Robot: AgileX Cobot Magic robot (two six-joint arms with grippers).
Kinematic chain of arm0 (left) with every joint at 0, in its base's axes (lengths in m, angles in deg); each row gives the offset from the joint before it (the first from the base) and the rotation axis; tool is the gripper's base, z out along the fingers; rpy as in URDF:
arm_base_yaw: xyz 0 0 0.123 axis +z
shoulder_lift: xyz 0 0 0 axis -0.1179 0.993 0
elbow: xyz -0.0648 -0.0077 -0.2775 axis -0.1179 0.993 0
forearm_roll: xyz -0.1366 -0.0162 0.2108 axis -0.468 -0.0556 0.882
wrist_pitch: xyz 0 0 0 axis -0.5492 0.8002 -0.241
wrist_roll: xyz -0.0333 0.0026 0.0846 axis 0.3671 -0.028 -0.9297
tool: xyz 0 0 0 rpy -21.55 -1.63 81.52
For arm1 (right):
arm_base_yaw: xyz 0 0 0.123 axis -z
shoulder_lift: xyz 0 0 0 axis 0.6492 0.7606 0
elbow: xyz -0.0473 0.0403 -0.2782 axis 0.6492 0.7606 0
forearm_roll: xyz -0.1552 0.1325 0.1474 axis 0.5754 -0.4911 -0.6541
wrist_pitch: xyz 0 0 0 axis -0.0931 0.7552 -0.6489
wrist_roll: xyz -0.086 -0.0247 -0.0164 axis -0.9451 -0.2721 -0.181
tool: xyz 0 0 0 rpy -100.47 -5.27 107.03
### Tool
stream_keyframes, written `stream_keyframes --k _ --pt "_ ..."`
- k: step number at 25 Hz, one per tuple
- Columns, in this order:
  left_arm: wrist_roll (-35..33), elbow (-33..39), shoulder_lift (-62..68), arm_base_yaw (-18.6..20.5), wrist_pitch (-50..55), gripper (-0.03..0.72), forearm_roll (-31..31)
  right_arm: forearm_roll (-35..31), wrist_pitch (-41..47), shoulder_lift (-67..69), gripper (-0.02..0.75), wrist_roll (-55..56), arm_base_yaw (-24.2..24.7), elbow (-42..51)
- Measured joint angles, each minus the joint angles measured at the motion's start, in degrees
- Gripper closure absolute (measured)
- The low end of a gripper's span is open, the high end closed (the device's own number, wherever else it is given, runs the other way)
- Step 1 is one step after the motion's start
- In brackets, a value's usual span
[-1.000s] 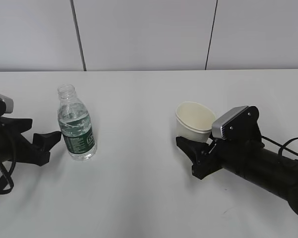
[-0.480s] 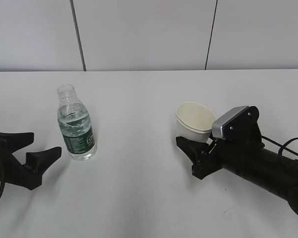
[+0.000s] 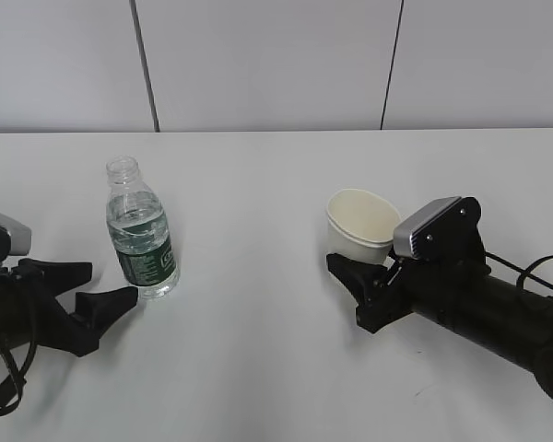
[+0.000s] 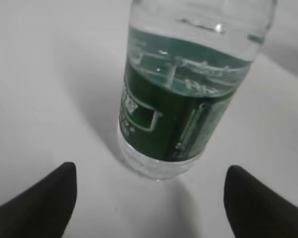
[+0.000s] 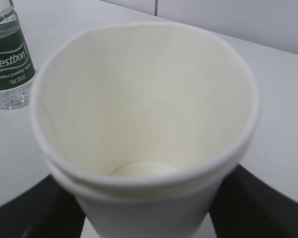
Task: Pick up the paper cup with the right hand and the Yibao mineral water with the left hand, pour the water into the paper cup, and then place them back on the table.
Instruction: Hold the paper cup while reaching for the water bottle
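Bright, even light, soft shadows on the table (image 3: 258,368); wrist views blurry.

Ahead of the left claw (image 3: 100,287), the Yibao mineral water (image 3: 142,232) is clear glossy plastic; between the right claw's (image 3: 358,284) matt black fingers, the paper cup (image 3: 361,224) is matt cream paper; smooth white worktop (image 3: 258,350).

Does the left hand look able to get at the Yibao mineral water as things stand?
Probably yes. The left hand is open and faces the Yibao mineral water, which stands upright just ahead of the fingertips; only bare table lies between them.
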Motion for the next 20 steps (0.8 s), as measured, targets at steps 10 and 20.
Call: stream_keyframes --k 10,20 --pt "3.23 -4.25 2.09 0.01 -0.12 0.065 3.01 0.0 0.0 0.0 0.216 0.0 0.0 0.0" --pt "5.37 -9.95 2.09 0.01 -0.18 0.064 8.9 0.0 0.0 0.0 0.216 0.0 0.0 0.0"
